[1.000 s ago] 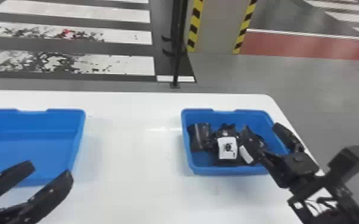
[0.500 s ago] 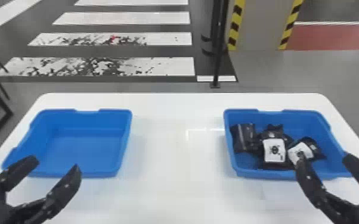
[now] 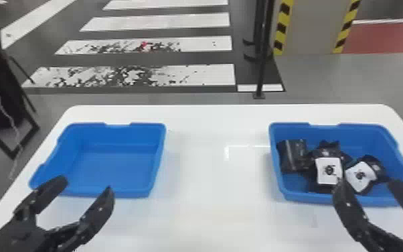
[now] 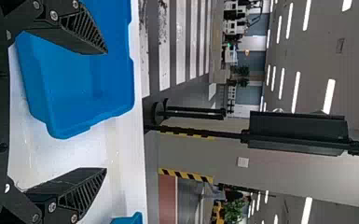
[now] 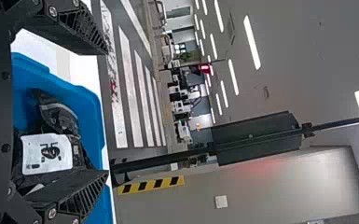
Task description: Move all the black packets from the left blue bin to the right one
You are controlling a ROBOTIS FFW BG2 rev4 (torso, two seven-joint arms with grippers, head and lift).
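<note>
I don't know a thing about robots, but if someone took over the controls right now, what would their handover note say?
Left pincer: open, nothing held, at the near edge of the left blue bin.
Right pincer: open, nothing held, at the near edge of the right blue bin.
Job's things: at least three black packets lie bunched together in the right bin, two showing white labels; the pile may hide more.
Done: the left bin has no packets to be seen in it.
Left to do: probably nothing more to move.
</note>
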